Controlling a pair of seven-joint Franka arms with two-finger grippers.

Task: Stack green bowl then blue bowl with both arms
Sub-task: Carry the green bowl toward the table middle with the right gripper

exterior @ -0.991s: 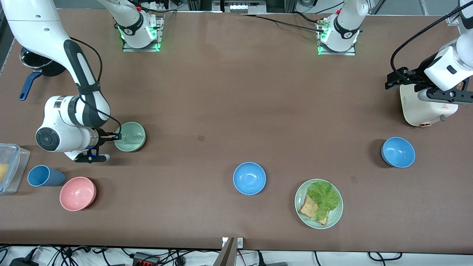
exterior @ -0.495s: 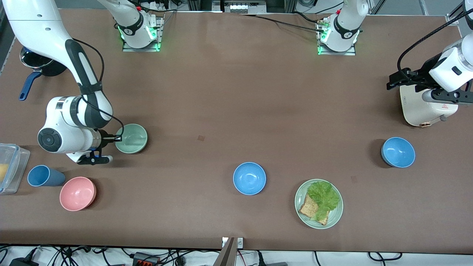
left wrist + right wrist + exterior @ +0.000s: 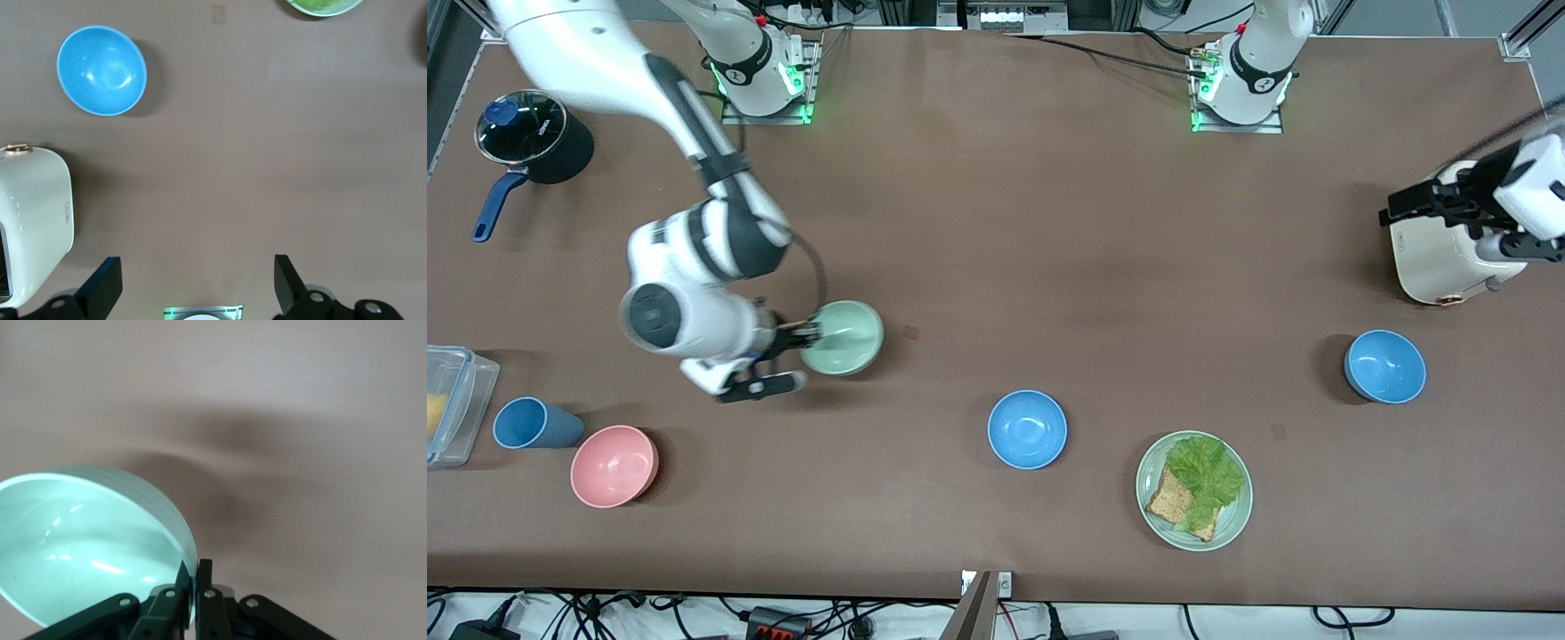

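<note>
The green bowl point(image 3: 843, 338) hangs tilted just above the table, between the pink bowl and the middle blue bowl point(image 3: 1027, 429). My right gripper point(image 3: 807, 334) is shut on its rim; the right wrist view shows the bowl point(image 3: 87, 547) with its rim pinched in the gripper point(image 3: 195, 575). A second blue bowl point(image 3: 1384, 366) sits toward the left arm's end and also shows in the left wrist view point(image 3: 101, 70). My left gripper point(image 3: 1402, 206) is open and empty, up over the toaster; it shows in the left wrist view point(image 3: 198, 277).
A cream toaster point(image 3: 1440, 262) stands at the left arm's end. A pale-green plate point(image 3: 1232, 520) with lettuce and bread lies near the front edge. A pink bowl point(image 3: 614, 466), a blue cup point(image 3: 529, 423), a plastic container point(image 3: 454, 400) and a black pot point(image 3: 534, 133) are at the right arm's end.
My right gripper has carried the green bowl toward the table's middle, away from the blue cup and pink bowl. My left gripper has drifted farther toward its end of the table.
</note>
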